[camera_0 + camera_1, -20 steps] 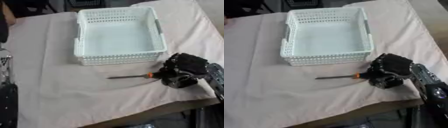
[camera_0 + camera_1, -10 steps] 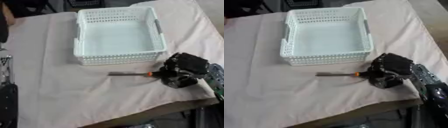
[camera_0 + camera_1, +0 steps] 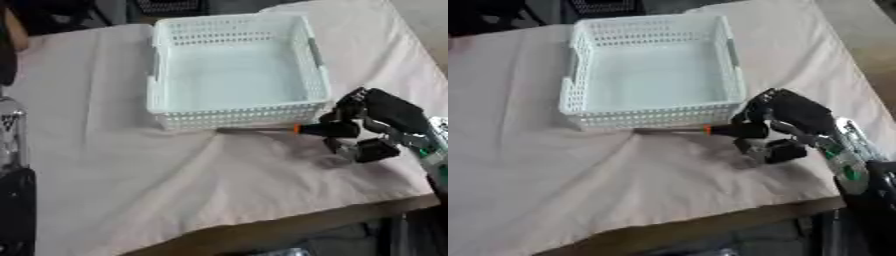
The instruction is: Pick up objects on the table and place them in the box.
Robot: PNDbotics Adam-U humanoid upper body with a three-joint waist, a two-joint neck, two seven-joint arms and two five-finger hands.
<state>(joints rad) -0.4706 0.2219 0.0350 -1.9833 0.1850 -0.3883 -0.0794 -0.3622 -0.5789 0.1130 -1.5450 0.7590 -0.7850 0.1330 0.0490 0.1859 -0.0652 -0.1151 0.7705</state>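
A screwdriver (image 3: 262, 129) with a dark shaft, an orange collar and a black handle is held level just above the cloth, its tip pointing left along the front wall of the white perforated box (image 3: 236, 116). My right hand (image 3: 372, 120) has its fingers curled round the handle, close to the box's front right corner. The box holds nothing that I can see. My left arm (image 3: 12, 165) shows only as a dark and silver edge at the far left; its hand is out of sight.
A pale pink cloth (image 3: 131, 175) covers the table. The table's front edge (image 3: 289, 225) runs close below my right hand. Dark objects (image 3: 52, 12) sit beyond the far edge, behind the box.
My right hand has lifted the screwdriver and carried it up toward the box's front wall. The shaft now lies along that wall instead of on the cloth below it.
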